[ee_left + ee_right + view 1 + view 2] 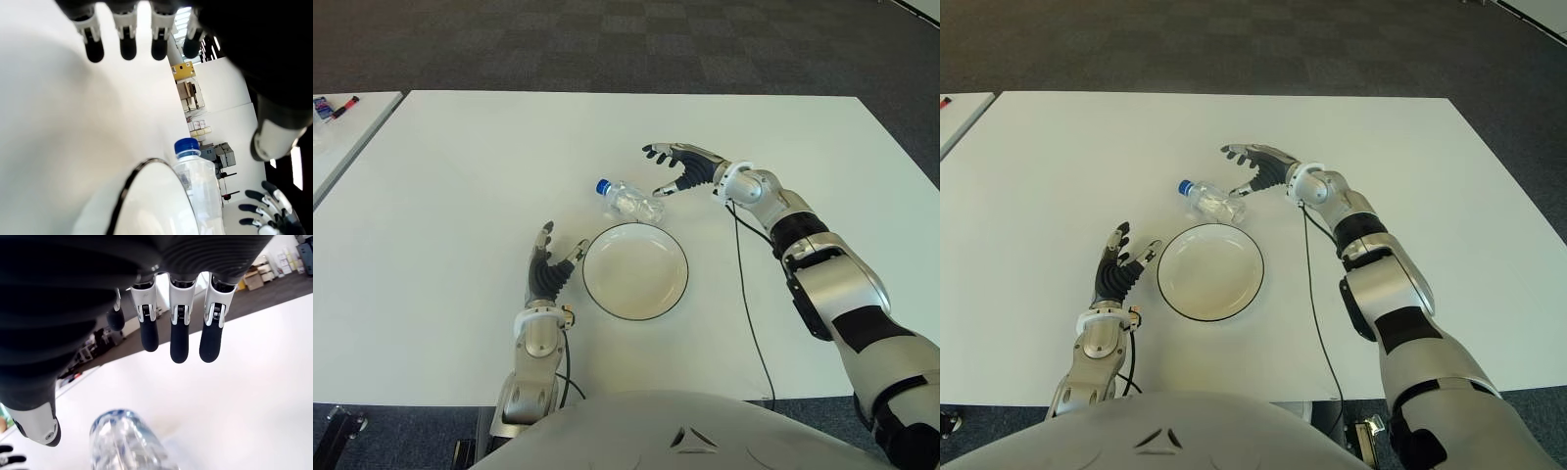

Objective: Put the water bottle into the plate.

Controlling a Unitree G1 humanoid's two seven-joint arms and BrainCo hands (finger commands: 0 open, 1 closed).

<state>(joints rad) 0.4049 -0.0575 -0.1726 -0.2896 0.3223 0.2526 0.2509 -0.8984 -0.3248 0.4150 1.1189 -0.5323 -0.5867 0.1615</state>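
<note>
A clear water bottle (630, 200) with a blue cap lies on its side on the white table (460, 176), just beyond the far rim of the plate (635, 271), which is white with a dark edge. My right hand (680, 171) hovers just right of the bottle, fingers spread, nothing in it. In the right wrist view the bottle (128, 441) shows below the straight fingers (179, 340), apart from them. My left hand (551, 262) shows beside the plate's left rim, fingers relaxed and holding nothing. In the left wrist view the bottle (195, 171) shows beyond the plate rim (128, 182).
A second white table (342, 137) stands at the far left with small items (335, 106) on it. A black cable (744, 294) runs along the table right of the plate. Dark carpet lies beyond the far edge.
</note>
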